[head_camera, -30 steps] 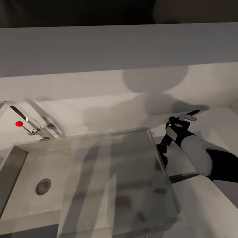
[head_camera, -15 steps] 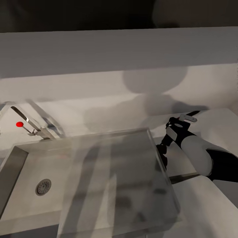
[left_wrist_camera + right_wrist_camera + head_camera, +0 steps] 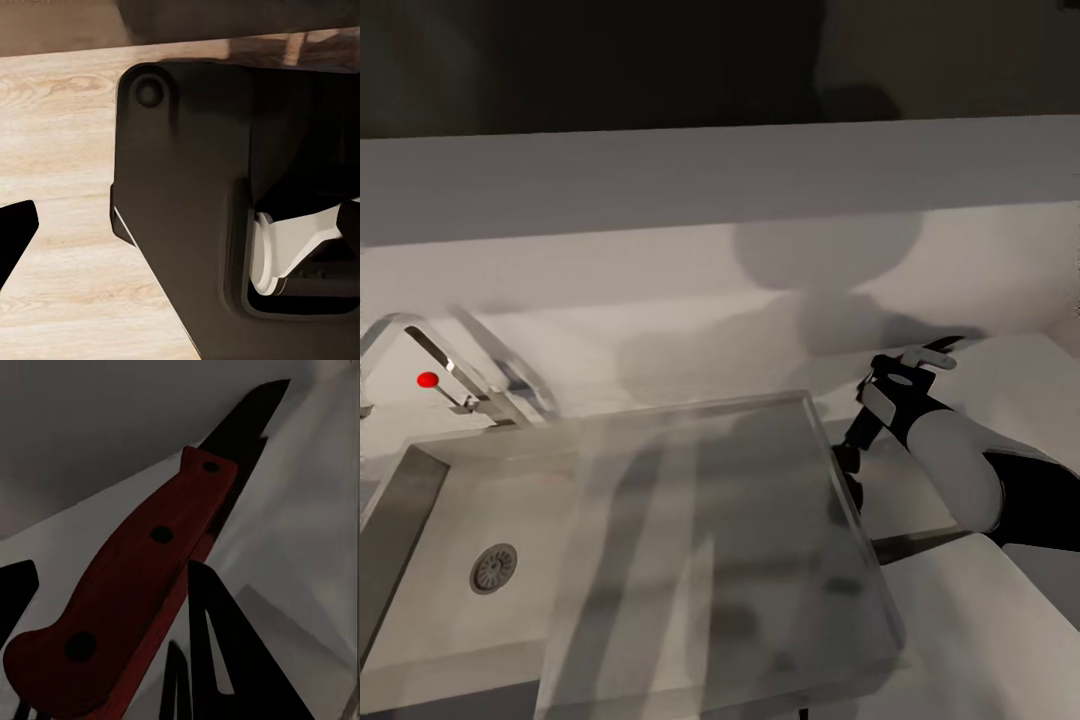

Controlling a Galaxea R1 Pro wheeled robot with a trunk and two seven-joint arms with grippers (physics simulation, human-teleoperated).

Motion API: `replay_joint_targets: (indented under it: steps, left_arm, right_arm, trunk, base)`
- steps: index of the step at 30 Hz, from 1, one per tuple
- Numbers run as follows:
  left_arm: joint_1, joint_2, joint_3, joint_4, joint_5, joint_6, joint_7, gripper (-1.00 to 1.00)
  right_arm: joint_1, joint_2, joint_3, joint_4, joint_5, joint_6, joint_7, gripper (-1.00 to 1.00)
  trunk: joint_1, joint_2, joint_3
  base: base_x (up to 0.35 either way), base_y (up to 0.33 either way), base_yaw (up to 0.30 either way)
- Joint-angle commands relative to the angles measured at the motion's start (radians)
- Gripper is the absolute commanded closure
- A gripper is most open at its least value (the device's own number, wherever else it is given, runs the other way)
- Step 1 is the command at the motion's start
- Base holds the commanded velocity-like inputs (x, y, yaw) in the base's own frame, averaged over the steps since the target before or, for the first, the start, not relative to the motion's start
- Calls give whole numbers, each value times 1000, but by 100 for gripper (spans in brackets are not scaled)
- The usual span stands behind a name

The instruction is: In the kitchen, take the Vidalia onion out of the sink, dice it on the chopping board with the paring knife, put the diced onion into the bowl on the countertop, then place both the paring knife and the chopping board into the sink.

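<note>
In the head view my right gripper (image 3: 913, 364) hovers over the grey countertop (image 3: 1000, 390), just right of the sink (image 3: 430, 520). It is shut on the paring knife (image 3: 936, 352). The right wrist view gives the knife (image 3: 150, 577) close up: a reddish riveted handle clamped between the dark fingers (image 3: 210, 645), the short dark blade pointing away over the worktop. The sink has a round drain (image 3: 493, 567) and an angular chrome tap with a red knob (image 3: 428, 380). My left gripper (image 3: 184, 229) hangs open over my own dark base. The onion, chopping board and bowl are out of view.
A grey translucent flat slab (image 3: 710, 550) covers the sink's right part. A pale wall ledge (image 3: 720, 180) runs behind the counter. The left wrist view looks down on light wooden floor (image 3: 60, 150) beside my base (image 3: 187, 187).
The whole head picture has slid down a little, so the camera has tilted up. The right arm and knife keep their place by the sink.
</note>
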Motion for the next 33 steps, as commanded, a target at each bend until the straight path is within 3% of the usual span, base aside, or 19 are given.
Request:
replay_joint_targets:
  steps: [1,6,23,33]
  left_arm:
    - [0,2,-8,-2,3,-2,10,-100]
    - [0,2,-8,0,3,-2,10,-100]
    - [0,2,-8,7,2,-2,10,-100]
    - [0,2,-7,7,2,-2,10,-100]
  right_arm:
    - [-1,0,-3,1,-8,-9,2,100]
    - [-1,0,-3,1,-8,-9,2,100]
    - [-1,0,-3,0,-8,-9,2,100]
    - [-1,0,-6,-2,-8,-8,-1,100]
  trunk:
    - [1,-2,0]
    - [1,-2,8]
    - [1,-2,35]
    - [1,-2,51]
  base:
    - [0,0,0]
    - [-137,0,0]
    - [-320,0,0]
    - [-36,0,0]
